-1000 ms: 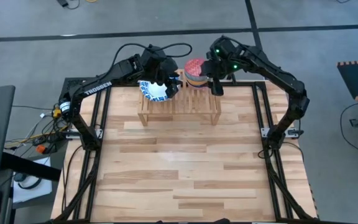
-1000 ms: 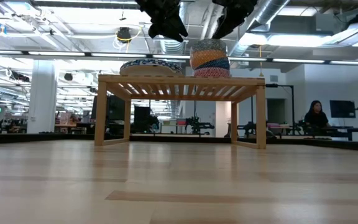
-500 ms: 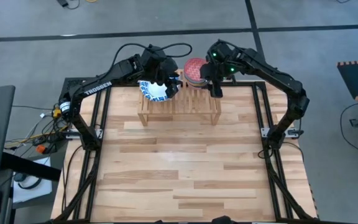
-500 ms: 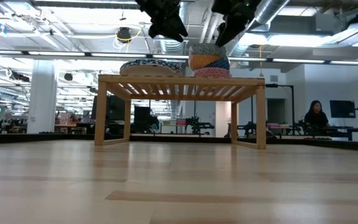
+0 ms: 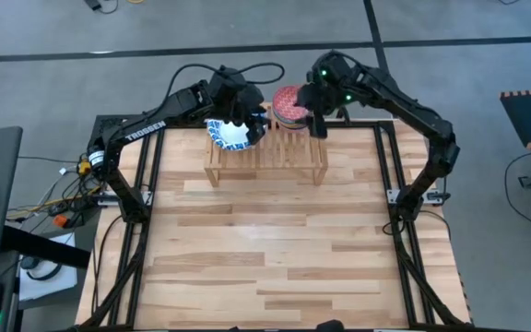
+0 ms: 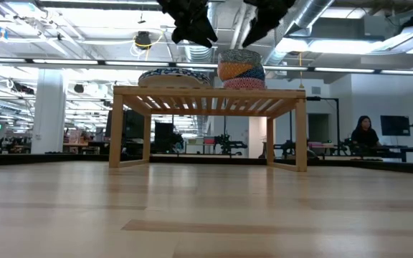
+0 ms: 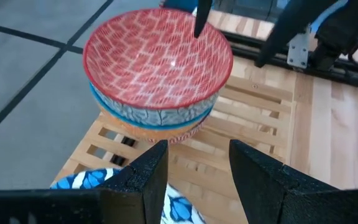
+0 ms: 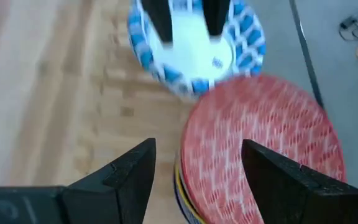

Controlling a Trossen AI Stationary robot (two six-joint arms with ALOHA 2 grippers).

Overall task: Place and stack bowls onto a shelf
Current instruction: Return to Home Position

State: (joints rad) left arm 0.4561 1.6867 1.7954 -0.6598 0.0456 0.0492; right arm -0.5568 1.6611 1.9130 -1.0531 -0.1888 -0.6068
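Both stacks sit on the shelf (image 5: pixel 265 155). The deep bowls (image 5: pixel 289 103), red one on top, stand a little to the right arm's side of its middle, and the wide blue-and-white bowls (image 5: pixel 231 135) lie at the left arm's end. My right gripper (image 5: pixel 320 125) hangs just beside the red bowl's rim, fingers spread with nothing between them. My left gripper (image 5: pixel 250 120) hovers above the blue-and-white bowls, likewise spread and empty. In the low view both hang clear above the bowls, so I judge the stacking finished and only the retreat home left. To do it well I'd raise each wrist straight up first, then draw each arm back toward its own side. The right one should go away from the tall stack, which looks the easiest to topple. I'd move one arm at a time, since the two are close together over the shelf.
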